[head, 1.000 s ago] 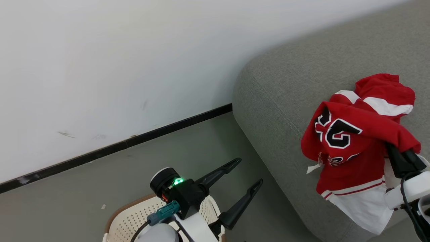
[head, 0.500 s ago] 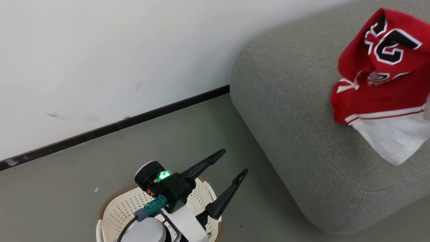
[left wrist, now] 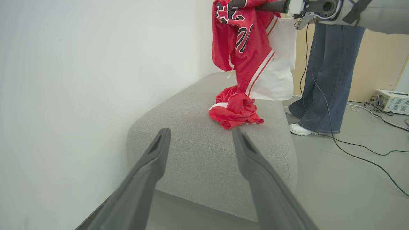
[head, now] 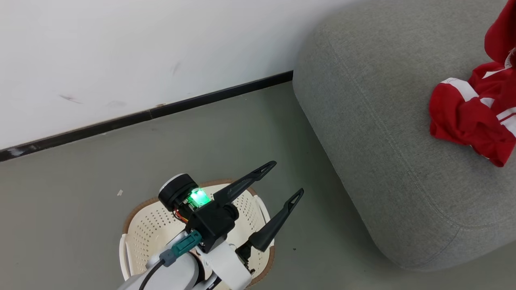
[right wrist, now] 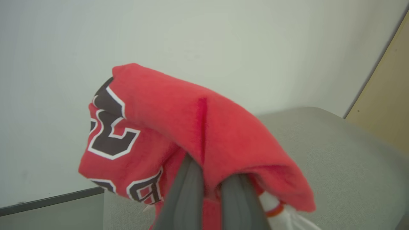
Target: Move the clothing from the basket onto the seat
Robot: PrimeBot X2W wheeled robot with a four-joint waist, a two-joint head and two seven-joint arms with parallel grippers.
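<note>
A large grey seat (head: 383,161) stretches ahead of the left gripper (head: 287,177), whose fingers are spread apart and hold nothing. Above the seat hangs the clothing (left wrist: 243,41), a red numbered jersey draped over the right gripper (right wrist: 212,179), whose fingers sit close together, clamped on a fold. The jersey's lower part (left wrist: 235,111) lies crumpled on the seat directly below those fingers (soft, light, limp cloth, probably best pinched at a bunched fold). The basket (head: 141,233) sits beneath the left fingers.
</note>
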